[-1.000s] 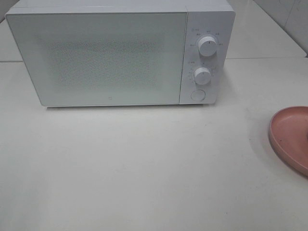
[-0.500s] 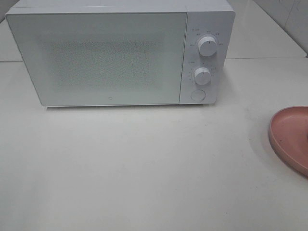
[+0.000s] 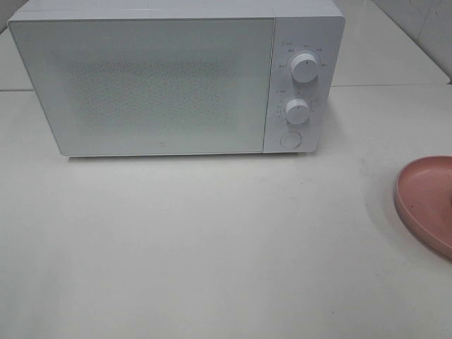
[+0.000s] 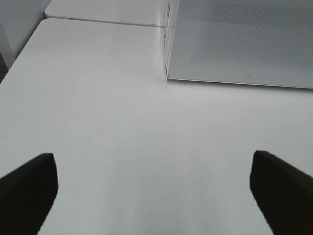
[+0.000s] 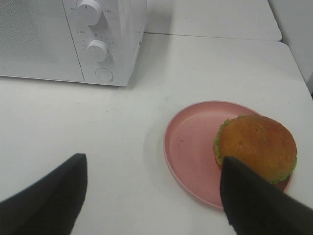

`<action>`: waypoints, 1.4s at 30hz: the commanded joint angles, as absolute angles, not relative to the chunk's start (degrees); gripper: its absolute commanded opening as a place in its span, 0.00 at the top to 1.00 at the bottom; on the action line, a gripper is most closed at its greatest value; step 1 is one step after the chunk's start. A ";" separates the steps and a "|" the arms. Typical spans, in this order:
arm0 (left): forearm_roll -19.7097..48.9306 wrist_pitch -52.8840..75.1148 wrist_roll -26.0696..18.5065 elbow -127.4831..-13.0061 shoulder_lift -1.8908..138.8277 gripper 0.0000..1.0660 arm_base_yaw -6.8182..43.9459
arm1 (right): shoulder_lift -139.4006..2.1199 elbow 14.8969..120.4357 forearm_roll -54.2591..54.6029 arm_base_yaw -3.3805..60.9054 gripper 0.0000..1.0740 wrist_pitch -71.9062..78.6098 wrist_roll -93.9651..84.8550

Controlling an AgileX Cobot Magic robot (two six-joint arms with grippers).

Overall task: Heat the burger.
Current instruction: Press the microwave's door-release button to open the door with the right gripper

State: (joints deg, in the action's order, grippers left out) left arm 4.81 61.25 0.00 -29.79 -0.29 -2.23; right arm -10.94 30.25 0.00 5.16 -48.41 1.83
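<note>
The left gripper [image 4: 152, 161] hangs over bare tabletop [image 3: 212, 247] near the microwave's [image 3: 141, 85] left front corner, its jaws wide apart and holding nothing. The microwave stands along the tabletop's far edge with its door [image 3: 141, 134] shut. On the panel right of the door are two knobs [image 3: 304, 68] and, below them, a round button [image 3: 290, 139]. The right gripper [image 5: 154, 161] hovers over the tabletop near the right edge, its jaws also apart and empty. Just beyond it lies the plate [image 5: 190, 142], which the high view cuts off at the tabletop's right edge. The burger [image 5: 257, 144] sits on the side of the plate away from the microwave, whole and upright; the high view does not show it at all. Nothing has gone into the microwave, so the step in hand looks like opening the door. The button is probably the release, though its marking is too small to read. It should be pressed squarely with one fingertip, clear of the knob above it, and both arms should be kept out of the door's swing. Which side the door hinges on cannot be told. The burger looks soft and stacked, so a light grip low on the bun, or carrying the plate by its rim, should keep the layers from sliding apart.
</note>
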 commanded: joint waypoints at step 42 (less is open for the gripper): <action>4.81 61.36 0.00 -29.74 -1.20 0.06 -2.18 | -49.39 30.60 0.00 4.87 0.30 -7.56 2.23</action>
